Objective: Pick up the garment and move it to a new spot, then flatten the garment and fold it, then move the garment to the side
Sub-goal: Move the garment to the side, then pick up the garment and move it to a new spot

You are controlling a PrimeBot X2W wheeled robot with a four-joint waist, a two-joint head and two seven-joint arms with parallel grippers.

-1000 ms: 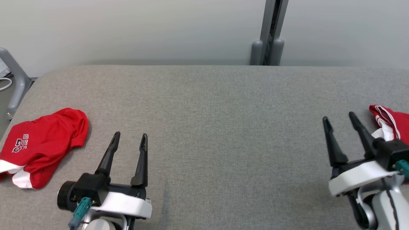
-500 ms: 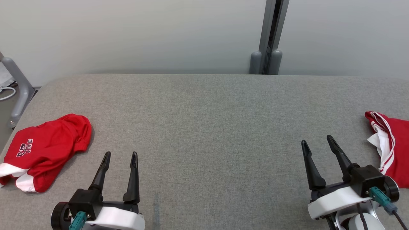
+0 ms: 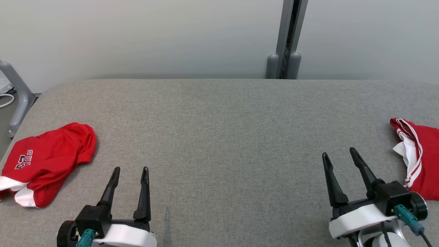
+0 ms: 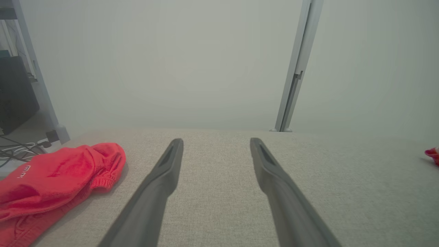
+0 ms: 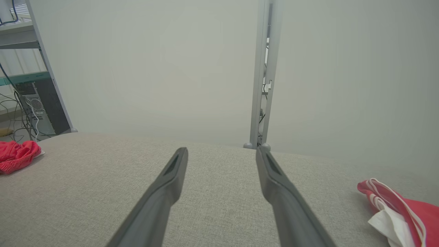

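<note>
A red garment (image 3: 48,161) with white lettering and white trim lies crumpled near the left edge of the grey cloth-covered table (image 3: 219,130). A second red garment (image 3: 420,157), with white stripes and white fabric showing at its fold, lies bunched at the table's right edge, well apart from the first.

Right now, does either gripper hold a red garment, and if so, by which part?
Nothing is held. The left gripper and the right gripper are open and empty; the red shirt and the red striped garment lie apart from them.
</note>
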